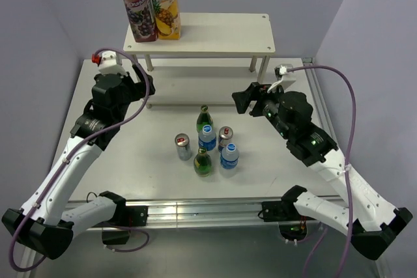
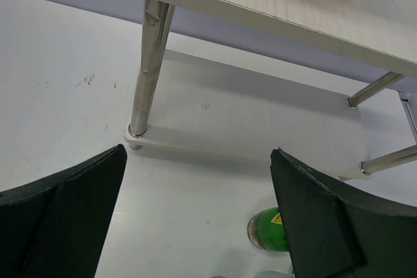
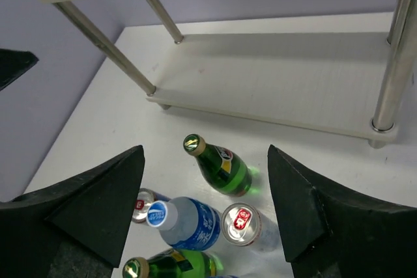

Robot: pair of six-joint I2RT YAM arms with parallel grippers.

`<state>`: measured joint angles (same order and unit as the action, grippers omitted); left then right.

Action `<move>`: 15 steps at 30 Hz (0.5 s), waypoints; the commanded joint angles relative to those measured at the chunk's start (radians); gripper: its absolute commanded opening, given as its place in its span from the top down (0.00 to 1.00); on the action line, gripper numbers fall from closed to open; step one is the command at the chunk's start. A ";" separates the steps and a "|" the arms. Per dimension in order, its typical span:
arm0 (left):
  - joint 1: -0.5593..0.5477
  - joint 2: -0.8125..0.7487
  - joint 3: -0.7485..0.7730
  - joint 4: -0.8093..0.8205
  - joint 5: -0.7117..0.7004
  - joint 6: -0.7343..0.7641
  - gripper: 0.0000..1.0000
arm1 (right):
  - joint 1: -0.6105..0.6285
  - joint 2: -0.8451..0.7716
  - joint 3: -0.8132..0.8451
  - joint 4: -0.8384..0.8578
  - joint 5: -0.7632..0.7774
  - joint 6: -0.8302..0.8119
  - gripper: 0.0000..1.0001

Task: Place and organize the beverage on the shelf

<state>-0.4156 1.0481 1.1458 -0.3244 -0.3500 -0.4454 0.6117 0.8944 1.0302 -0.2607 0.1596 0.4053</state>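
Left claw (image 2: 197, 155): spread wide and empty. It hangs by the near-left post (image 2: 148, 69), facing the lower board (image 2: 260, 115).
Right claw (image 3: 205, 153): jaws apart with nothing between them, tilted over the drinks. A green bottle (image 3: 225, 164) is just ahead, so it is likely lining up a pick.
Drinks (image 1: 207, 138): two green bottles, two water bottles and two cans, upright in a tight cluster on the table (image 1: 124, 154) between the arms — either could reach them.
Shelf (image 1: 225, 34): at the table's back. Two cartons (image 1: 138, 4) are pushed to the left end of the top board (image 1: 247, 27), which leaves room beside them.
Stage: early, I judge — six drinks not yet shelved.
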 commanded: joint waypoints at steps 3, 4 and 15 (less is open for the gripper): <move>0.000 -0.045 -0.024 0.056 -0.037 0.051 0.01 | 0.037 -0.043 -0.044 0.005 0.023 -0.082 0.16; 0.000 -0.042 -0.017 0.048 -0.041 0.048 0.01 | 0.037 -0.026 -0.044 -0.008 0.041 -0.082 0.16; 0.000 -0.019 -0.015 0.038 -0.070 0.051 0.01 | 0.049 0.218 -0.185 -0.012 0.057 0.062 0.19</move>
<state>-0.4156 1.0397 1.1309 -0.3134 -0.3943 -0.4118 0.6491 1.1213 0.8600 -0.2832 0.2153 0.4152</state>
